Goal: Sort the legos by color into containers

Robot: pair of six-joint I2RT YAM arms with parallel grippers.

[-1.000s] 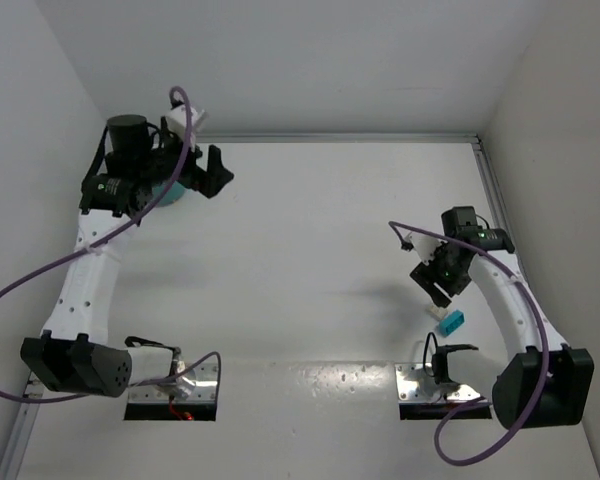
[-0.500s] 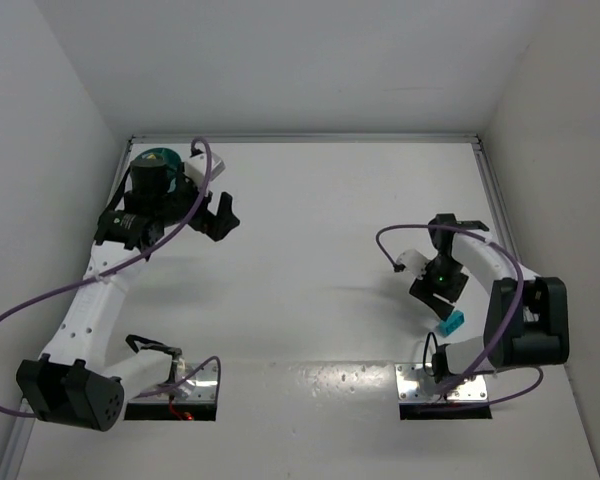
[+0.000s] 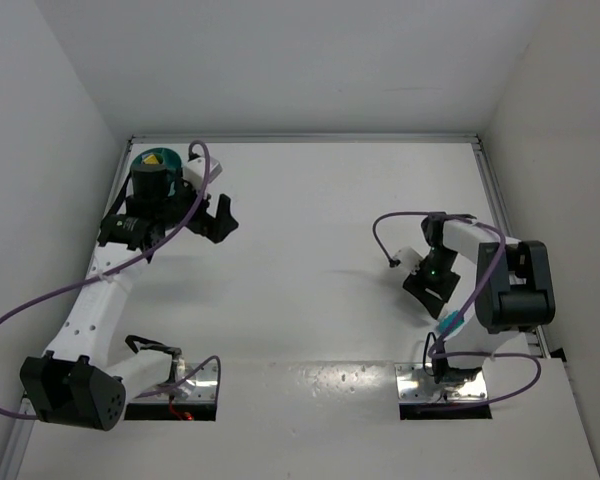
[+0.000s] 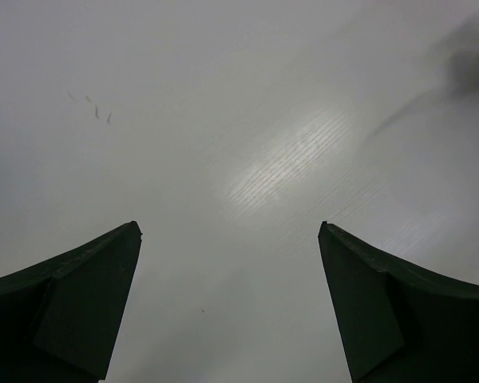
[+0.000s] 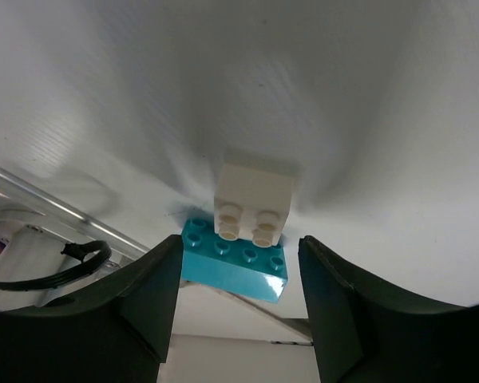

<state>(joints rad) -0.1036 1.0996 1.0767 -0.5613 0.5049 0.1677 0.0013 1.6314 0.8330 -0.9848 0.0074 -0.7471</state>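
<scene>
A cyan lego [image 5: 235,271] lies on the white table with a white brick [image 5: 254,203] touching its far side. My right gripper [image 5: 239,239] stands open over the white brick. Its left finger is at the cyan lego's end and its right finger is a little apart from it. From above, the cyan lego [image 3: 450,323] shows just past the right gripper [image 3: 432,298]. The teal container [image 3: 166,154] sits in the far left corner with a yellow lego [image 3: 152,157] inside, partly hidden by the left arm. My left gripper [image 3: 220,220] is open, and the left gripper [image 4: 229,226] has only bare table beneath it.
White walls close the table on three sides, with a metal rail [image 3: 500,200] along the right edge. Two metal base plates [image 3: 440,385] lie at the near edge. Purple cables [image 3: 400,220] loop off both arms. A black cable [image 5: 72,255] lies near the right gripper.
The left arm drew back off the container, uncovering the yellow lego. The right arm folded in and brought its gripper down over the white brick, jaws slightly narrower.
</scene>
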